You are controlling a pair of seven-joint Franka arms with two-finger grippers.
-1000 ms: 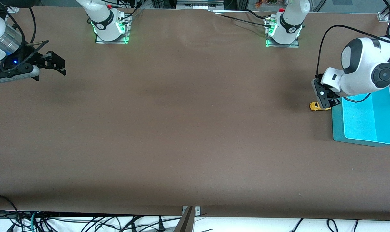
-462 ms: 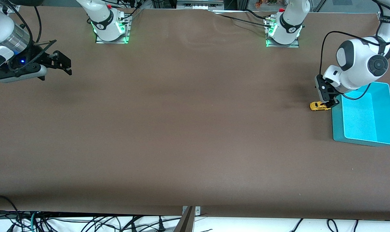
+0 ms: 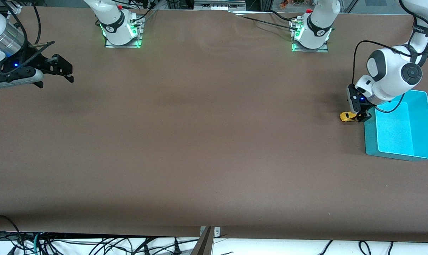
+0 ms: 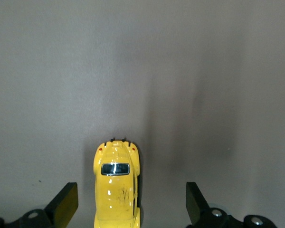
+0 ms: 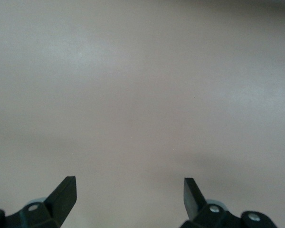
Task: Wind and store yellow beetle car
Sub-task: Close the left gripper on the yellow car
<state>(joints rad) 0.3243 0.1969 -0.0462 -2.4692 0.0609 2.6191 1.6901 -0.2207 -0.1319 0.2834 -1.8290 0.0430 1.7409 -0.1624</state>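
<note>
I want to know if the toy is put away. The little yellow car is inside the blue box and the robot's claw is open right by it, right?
Not quite: the yellow beetle car sits on the table beside the blue box, not inside, as the front view shows. The left gripper is open above it.

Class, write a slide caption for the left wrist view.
Open left gripper above the yellow beetle car on the brown table.
</note>
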